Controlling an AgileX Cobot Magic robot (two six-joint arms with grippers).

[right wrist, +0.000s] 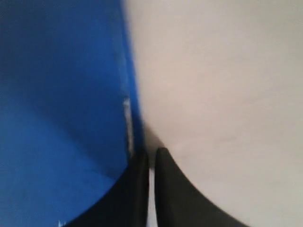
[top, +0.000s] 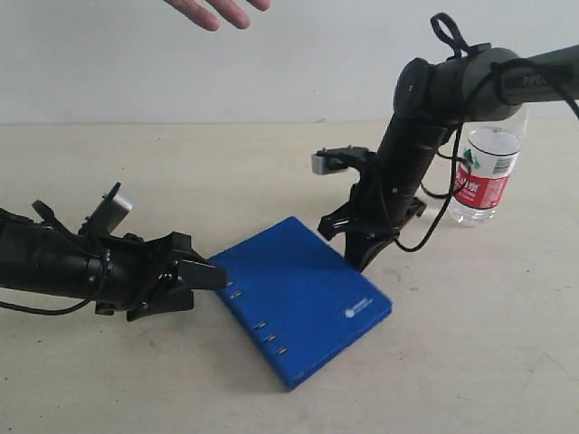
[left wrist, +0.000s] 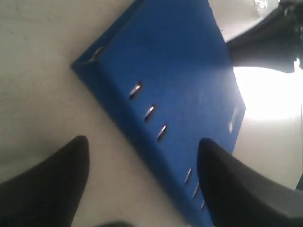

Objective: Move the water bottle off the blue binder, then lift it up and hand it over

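water bottle (top: 484, 176): clear glossy plastic | blue binder (top: 303, 294): smooth matt cover, silver metal rivets

Pale beige tabletop (top: 109, 380), smooth and matte — plain white wall (top: 317, 63) behind its far edge

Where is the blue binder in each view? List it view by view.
Exterior view: blue binder lies flat, centre of picture.
Left wrist view: binder fills the middle, beyond the open left gripper.
Right wrist view: binder covers the picture's left half, right gripper at its edge.
Landmark: silver rivets, exterior and left wrist views only.
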